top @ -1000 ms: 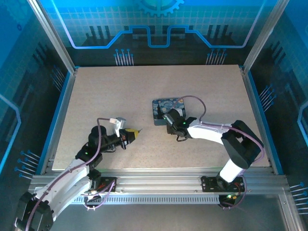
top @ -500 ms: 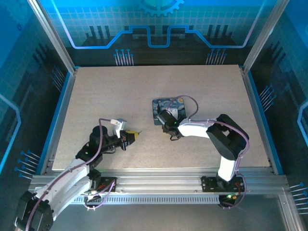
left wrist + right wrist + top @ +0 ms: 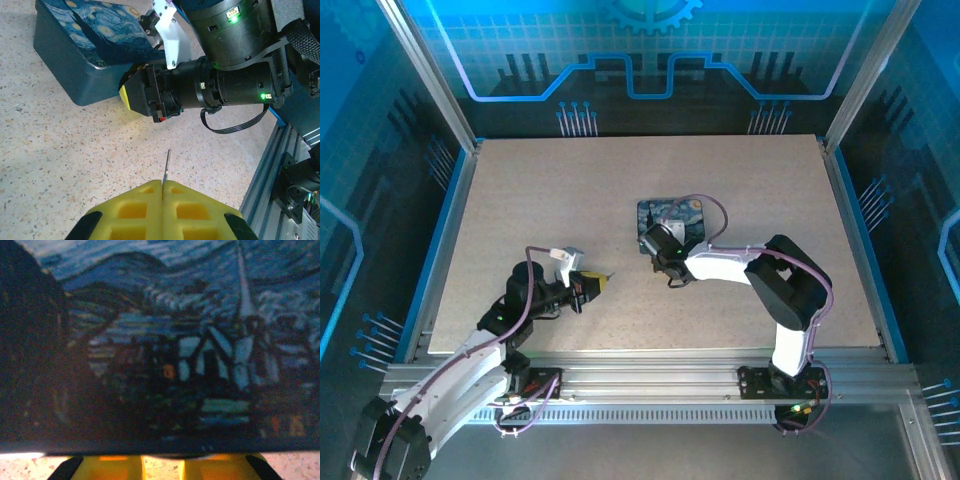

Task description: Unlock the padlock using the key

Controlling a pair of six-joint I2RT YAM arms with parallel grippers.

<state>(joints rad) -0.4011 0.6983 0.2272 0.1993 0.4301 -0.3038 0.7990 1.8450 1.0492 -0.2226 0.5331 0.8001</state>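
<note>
Since the earlier frame our right arm has folded its elbow inward and carried the right gripper (image 3: 651, 242) leftward along the near side of the starry-night tin (image 3: 670, 213), so that it now sits at the tin's near-left corner, while our left arm has hardly shifted. From the left wrist we see the right gripper (image 3: 128, 93) lying low over the speckled table (image 3: 60, 150), its yellow tip just beside the tin's dark-blue near wall (image 3: 70, 65); whether tip and wall touch we cannot tell. From the right wrist the tin's painted side (image 3: 165, 340) stands very close and blurred, with the yellow fingertips of the right gripper (image 3: 162, 466) at the bottom edge, right in front of it. Those jaws are closed to a narrow gap, but we cannot tell whether anything sits between them. Our left gripper (image 3: 597, 283) hovers over the table (image 3: 570, 190) to the left of the tin and well apart from it, pointing toward the right gripper. Its yellow fingers (image 3: 135, 205) are pressed together and clench the key (image 3: 167, 165), a thin dark-grey sliver that stands out from between the tips, off the table and aimed at the black body of the right gripper without reaching it.
</note>
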